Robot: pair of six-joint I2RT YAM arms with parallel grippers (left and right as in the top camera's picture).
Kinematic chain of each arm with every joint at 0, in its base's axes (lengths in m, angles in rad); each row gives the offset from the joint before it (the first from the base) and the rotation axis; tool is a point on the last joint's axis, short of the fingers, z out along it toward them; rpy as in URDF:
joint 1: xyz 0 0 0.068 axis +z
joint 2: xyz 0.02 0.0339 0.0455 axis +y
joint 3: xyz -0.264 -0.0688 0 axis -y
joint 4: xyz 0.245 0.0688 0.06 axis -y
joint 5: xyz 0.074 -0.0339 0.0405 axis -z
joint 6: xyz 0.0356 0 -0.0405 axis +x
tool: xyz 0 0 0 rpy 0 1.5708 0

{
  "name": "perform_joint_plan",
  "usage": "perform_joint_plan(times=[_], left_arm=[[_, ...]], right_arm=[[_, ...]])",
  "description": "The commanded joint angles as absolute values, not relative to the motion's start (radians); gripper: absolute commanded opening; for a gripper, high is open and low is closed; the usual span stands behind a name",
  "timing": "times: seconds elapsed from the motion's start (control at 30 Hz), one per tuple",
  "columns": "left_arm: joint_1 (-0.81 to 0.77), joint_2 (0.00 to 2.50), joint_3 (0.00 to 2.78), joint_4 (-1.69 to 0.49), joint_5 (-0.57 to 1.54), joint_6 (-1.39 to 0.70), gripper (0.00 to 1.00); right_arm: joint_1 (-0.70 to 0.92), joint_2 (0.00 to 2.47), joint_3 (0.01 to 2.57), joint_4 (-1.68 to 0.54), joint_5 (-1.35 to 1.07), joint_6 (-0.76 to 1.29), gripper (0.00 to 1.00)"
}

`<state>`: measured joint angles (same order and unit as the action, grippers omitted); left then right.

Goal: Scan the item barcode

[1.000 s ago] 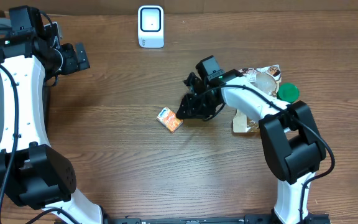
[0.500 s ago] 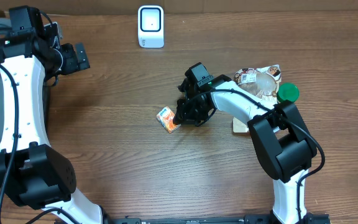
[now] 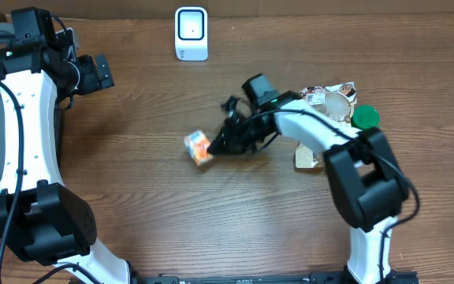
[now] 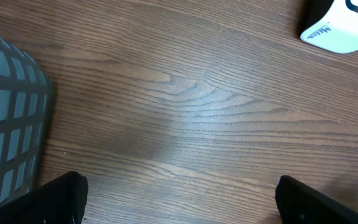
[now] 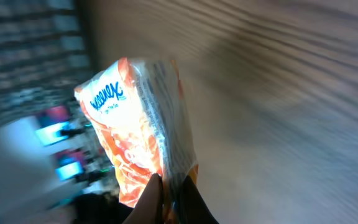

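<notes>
Orange film packet (image 3: 199, 147) — the item to scan — is pinched at its lower edge by the right gripper (image 3: 213, 147), jaws closed on it. The right wrist view shows two dark fingertips (image 5: 194, 202) clamped on the seam, with a printed face turned toward the camera. No barcode is legible there because that face shows the brand print. The packet is over the middle of the wooden table (image 3: 132, 189), slightly left of centre. It looks lifted clear of the wood, though the overhead view alone cannot confirm this.

White scanner (image 3: 191, 33) stands at the far edge, well apart from the packet. Left gripper (image 3: 93, 72) hangs at far left near the grey basket (image 4: 5, 124), jaws wide, holding nothing.

Status: pick appears done. Remaining: carry the packet to the scanner, find the barcode side, and present it to the window. Risk: with this thin edge grip, the packet may swing or slip.
</notes>
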<state>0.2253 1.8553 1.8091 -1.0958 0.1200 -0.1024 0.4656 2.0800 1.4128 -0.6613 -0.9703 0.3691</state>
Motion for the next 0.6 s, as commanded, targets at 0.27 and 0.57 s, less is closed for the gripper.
perform_joint_plan(times=[0.27, 0.57], left_arm=[[0.229, 1.87, 1.814, -1.096, 0.13, -0.116, 0.99], [0.229, 1.87, 1.814, -1.096, 0.13, -0.116, 0.99]], right_arm=[[0.268, 1.861, 1.441, -0.482, -1.478, 0.58, 0.04], [0.203, 1.861, 1.441, -0.3, -1.538, 0.897, 0.04]])
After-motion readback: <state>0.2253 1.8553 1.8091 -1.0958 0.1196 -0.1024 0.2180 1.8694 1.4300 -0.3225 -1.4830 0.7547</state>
